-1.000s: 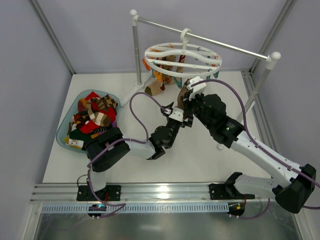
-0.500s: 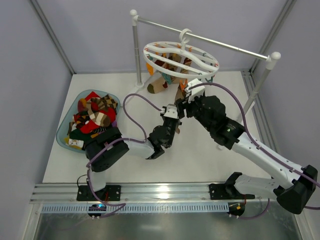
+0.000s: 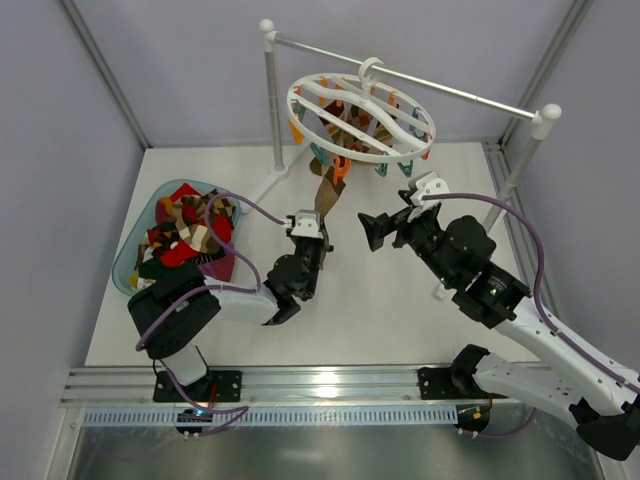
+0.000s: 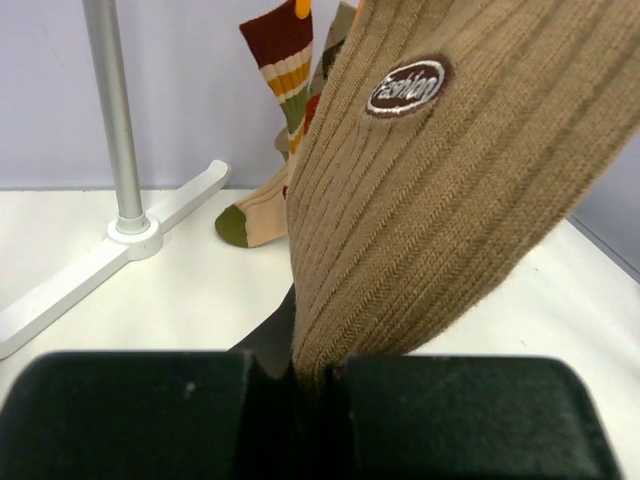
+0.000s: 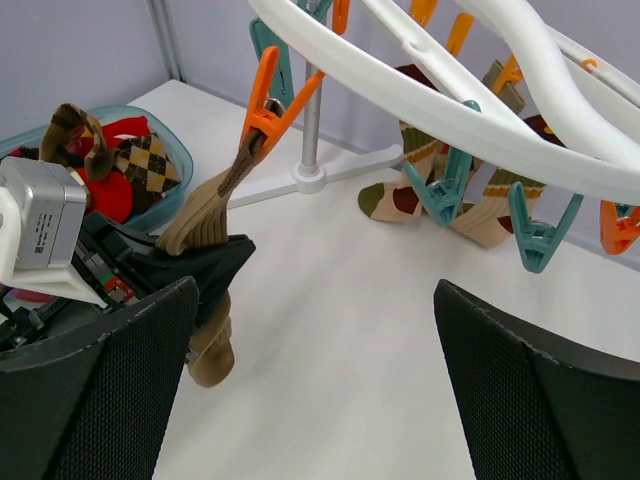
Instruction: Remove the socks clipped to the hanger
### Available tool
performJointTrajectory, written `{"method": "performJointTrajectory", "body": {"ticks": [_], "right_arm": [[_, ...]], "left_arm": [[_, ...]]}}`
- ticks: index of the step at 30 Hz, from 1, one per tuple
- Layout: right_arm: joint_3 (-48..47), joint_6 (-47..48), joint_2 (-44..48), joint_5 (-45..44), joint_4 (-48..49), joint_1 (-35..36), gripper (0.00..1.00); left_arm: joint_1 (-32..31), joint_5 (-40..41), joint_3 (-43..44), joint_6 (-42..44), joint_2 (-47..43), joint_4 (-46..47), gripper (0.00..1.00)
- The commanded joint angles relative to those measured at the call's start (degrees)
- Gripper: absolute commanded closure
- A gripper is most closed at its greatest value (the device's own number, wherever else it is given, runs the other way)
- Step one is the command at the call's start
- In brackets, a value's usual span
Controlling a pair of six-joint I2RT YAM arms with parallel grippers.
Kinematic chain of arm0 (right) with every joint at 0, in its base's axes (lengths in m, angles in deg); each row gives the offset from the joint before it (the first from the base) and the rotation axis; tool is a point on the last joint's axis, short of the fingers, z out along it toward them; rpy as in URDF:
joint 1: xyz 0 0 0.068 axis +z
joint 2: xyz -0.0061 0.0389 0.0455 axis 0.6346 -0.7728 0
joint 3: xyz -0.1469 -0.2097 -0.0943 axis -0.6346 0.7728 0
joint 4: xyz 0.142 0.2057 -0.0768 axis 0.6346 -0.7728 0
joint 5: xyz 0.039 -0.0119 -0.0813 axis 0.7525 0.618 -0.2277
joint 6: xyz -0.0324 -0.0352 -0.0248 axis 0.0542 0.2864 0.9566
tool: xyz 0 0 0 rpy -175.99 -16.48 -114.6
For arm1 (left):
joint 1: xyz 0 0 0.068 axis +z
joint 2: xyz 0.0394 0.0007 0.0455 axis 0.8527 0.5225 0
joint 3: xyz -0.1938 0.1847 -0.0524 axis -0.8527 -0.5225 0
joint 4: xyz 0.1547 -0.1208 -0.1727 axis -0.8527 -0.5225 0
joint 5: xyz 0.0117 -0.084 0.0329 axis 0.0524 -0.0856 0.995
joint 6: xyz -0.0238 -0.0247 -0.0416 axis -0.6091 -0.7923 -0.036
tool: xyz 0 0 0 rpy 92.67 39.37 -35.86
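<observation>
Left fingers (image 4: 480, 420) pinched the ribbed tan fabric sock (image 4: 450, 200) below its orange plastic clip (image 5: 268, 105), right fingers (image 5: 90, 390) gaped empty; a steady pull away from that clip was advised.

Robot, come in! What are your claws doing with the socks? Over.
Left claw shut on tan sock, sock still in orange clip on hanger. Right claw open, empty. Other socks still clipped. Nothing in the way.

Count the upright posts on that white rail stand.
2: the left post stands at the back left, the right post at the back right. No more seem hidden.
</observation>
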Motion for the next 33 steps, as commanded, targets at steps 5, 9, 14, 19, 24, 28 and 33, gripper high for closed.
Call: {"method": "performJointTrajectory", "body": {"ticks": [5,9,14,19,24,28,33], "right_arm": [[-0.88,-2.01,-4.48,1.76,7.87,0.6,0.0],[-1.23,-2.89,-5.98,4.66,10.16,1.39,0.04],[0.78,-3.77,-5.98,6.32,16.38,2.36,0.09],[2.72,-5.88,-4.93,12.13,21.23,2.45,0.11],[0.44,-4.92,-7.73,12.57,21.24,2.44,0.1],[-3.07,-4.21,-10.54,10.47,19.84,2.45,0.11],[-4.84,-2.45,-12.83,7.22,19.66,2.45,0.11]], "left_arm": [[0.04,-0.98,-1.45,-1.84,-1.9,13.2,1.0],[0.04,-1.86,-1.1,-1.93,-0.93,13.11,1.0],[0.04,-3.27,-1.01,-4.04,0.03,13.11,1.0],[-0.14,-4.14,-0.75,-4.83,0.65,13.11,1.0],[-1.19,-4.41,0.04,-4.31,1.7,13.11,1.0],[-2.16,-4.59,0.83,-3.78,2.41,13.11,1.0],[-2.95,-5.11,1.19,-3.87,3.2,13.11,1.0]]}}
